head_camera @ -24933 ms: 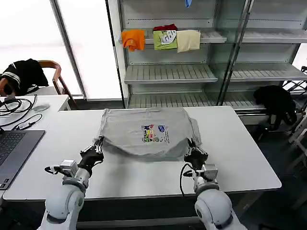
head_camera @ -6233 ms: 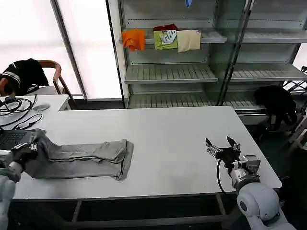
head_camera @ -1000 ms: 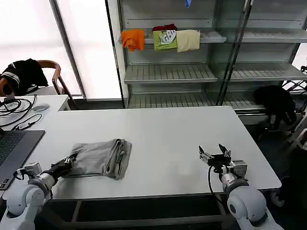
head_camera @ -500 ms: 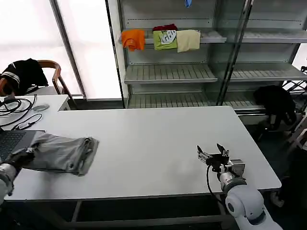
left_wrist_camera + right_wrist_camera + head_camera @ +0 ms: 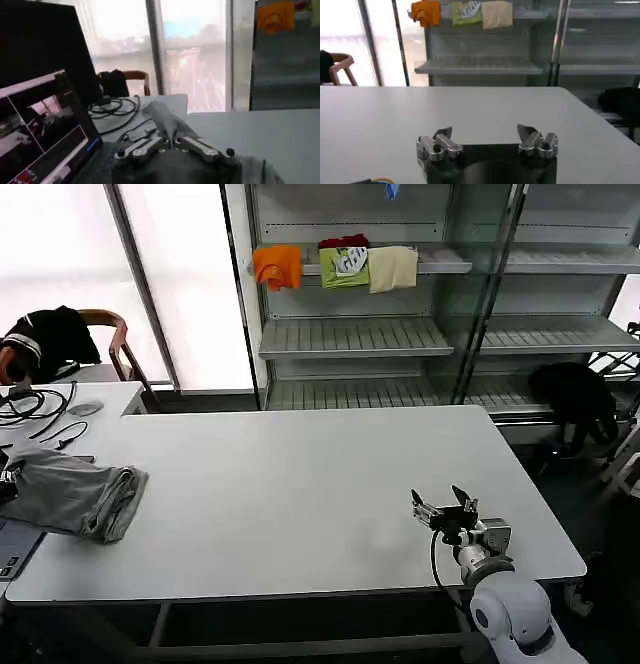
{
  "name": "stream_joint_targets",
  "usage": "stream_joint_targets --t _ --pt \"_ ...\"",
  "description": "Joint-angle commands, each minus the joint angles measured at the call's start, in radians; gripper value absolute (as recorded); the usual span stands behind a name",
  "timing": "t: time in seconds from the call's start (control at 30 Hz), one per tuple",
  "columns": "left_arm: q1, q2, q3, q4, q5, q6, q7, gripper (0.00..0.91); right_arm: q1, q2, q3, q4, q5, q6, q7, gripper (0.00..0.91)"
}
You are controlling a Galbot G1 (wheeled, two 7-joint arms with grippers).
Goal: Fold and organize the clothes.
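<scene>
- My left gripper (image 5: 171, 142) has its jaws closed on a pinch of the grey T-shirt (image 5: 70, 491); in the left wrist view a ridge of grey cloth rises from between the two fingers, which meet around it.
- The T-shirt is a folded bundle at the far left edge of the white desk (image 5: 300, 484), with its left part over the laptop (image 5: 45, 125) that lies there.
- Its right end is a rolled, bunched fold resting on the desk top.
- From my left wrist, the open laptop screen stands just beside the gripper, with black cables (image 5: 112, 107) lying on the side desk beyond it.
- My right gripper (image 5: 444, 510) sits at the near right of the desk, well apart from the T-shirt.
- Its jaws are wide open and hold nothing; in the right wrist view the two fingers (image 5: 440, 142) stand far apart over bare desk.
- On the far shelf unit (image 5: 350, 334), the top shelf carries orange, green and cream folded garments (image 5: 345, 266) side by side.
- A black garment (image 5: 50, 339) is draped on a chair at the far left.
</scene>
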Motion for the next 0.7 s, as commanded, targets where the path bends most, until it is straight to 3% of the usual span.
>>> stream_joint_targets --t 0.03,0.17,0.37,0.57,0.7 --pt "0.027 -0.065 0.064 -0.179 0.033 0.037 -0.064 0.010 -0.002 0.002 0.005 -0.001 -0.003 -0.002 0.000 0.907" --pt "0.021 -0.128 0.159 -0.349 0.041 0.098 -0.142 0.010 -0.013 0.002 0.017 0.000 -0.005 -0.002 0.000 0.907" --pt "-0.069 -0.167 0.422 -0.470 0.080 0.101 -0.222 0.010 -0.041 0.002 0.046 0.010 -0.017 -0.003 0.000 0.907" --pt "-0.173 -0.220 0.673 -0.445 0.171 0.101 -0.234 0.010 -0.052 0.011 0.053 0.009 -0.033 -0.007 0.000 0.907" --pt "-0.205 -0.254 0.758 -0.429 0.172 0.101 -0.234 0.010 -0.054 0.019 0.052 0.011 -0.041 -0.012 -0.002 0.907"
